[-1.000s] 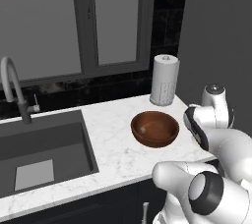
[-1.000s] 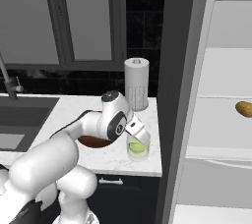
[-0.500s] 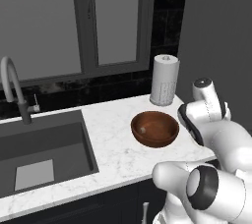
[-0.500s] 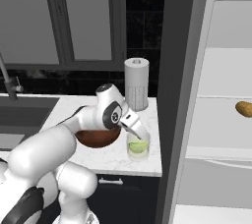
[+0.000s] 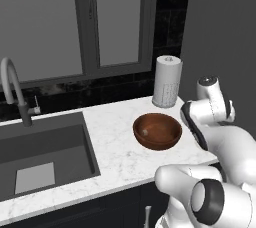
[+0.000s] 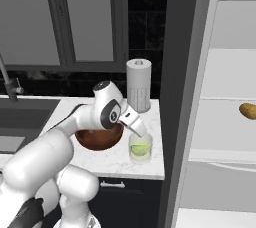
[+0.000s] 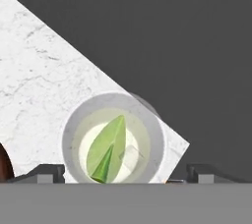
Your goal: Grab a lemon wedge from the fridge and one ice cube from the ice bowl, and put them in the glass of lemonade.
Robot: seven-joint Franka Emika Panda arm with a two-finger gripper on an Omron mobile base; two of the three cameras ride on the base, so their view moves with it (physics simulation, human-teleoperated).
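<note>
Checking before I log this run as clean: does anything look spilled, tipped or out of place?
Nothing stands out. The glass of lemonade stands upright near the counter corner, lemon wedge and an ice cube inside, no spill around it. The ice bowl sits level; the paper-towel roll is upright.

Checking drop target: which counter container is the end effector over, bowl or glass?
The glass of lemonade, right of the ice bowl at the counter's corner. The end effector hangs above its rim; the lemon wedge floats inside.

Yellow-green lemon wedge [image 7: 106,150], reddish-brown ice bowl [image 5: 157,130], white grey-veined marble counter [image 5: 115,144].
</note>
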